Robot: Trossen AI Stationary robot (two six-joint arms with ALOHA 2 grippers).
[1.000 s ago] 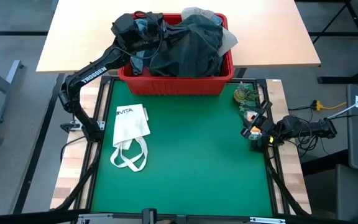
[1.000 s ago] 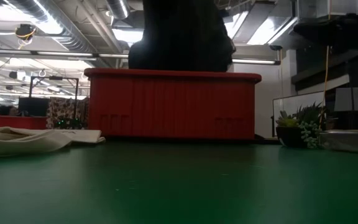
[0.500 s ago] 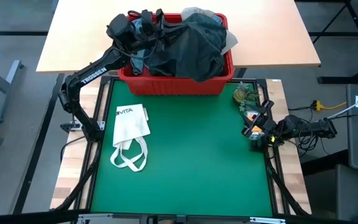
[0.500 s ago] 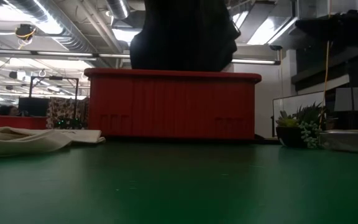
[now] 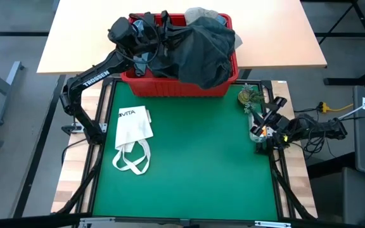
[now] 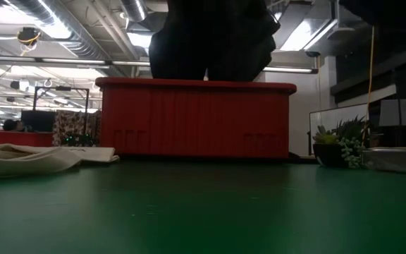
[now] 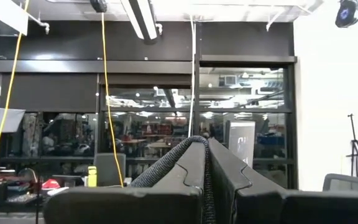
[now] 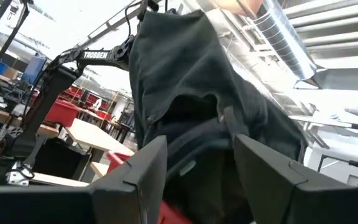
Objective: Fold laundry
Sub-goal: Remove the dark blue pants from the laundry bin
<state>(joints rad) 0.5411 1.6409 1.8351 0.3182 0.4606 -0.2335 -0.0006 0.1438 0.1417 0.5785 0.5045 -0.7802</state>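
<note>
Your left tool is clamped on the dark green-grey cloth garment, lifted above the red plastic bin, draping toward the bin's right side. Right tool, jaws apart, waits right of the bin; left arm is nearer.

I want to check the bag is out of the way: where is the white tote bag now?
In the high view, the white tote bag lies flat on the green mat's left side, in front of the red bin, near the left arm's base.
</note>
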